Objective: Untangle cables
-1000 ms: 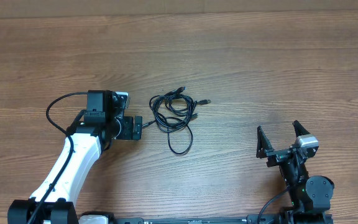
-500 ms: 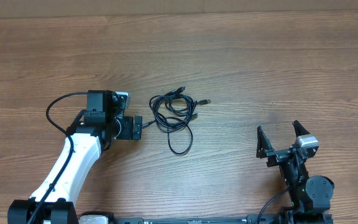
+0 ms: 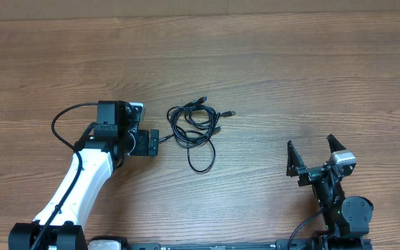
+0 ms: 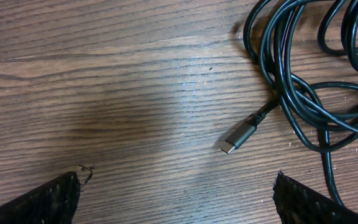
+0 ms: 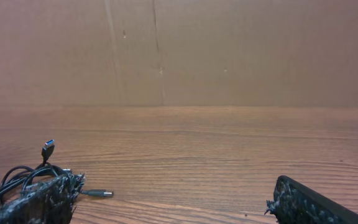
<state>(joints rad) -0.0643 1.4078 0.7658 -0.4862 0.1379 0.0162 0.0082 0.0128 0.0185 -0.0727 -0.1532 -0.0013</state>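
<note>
Overhead: tangle of thin black cables point(image 3: 194, 132) lies in loose overlapping loops on the brown wood-grain desk point(image 3: 290, 69), a little toward 9 o'clock of centre.

Left fingers point(image 3: 153, 142) are spread wide and empty at the bundle's 9 o'clock, just beside it and not touching. In the left wrist view, one grey metal plug point(image 4: 238, 137) on a short free tail points toward the gap between them.

Right fingers point(image 3: 294, 160) are also spread wide and empty, at the bundle's 4 o'clock and well apart.

Step in hand, by my reading: approach for a first grasp; nothing separated yet.

Next move likely calls for closing on that free plug end and drawing it toward 9 o'clock. The right arm would need to come in and pin the remaining loops.
</note>
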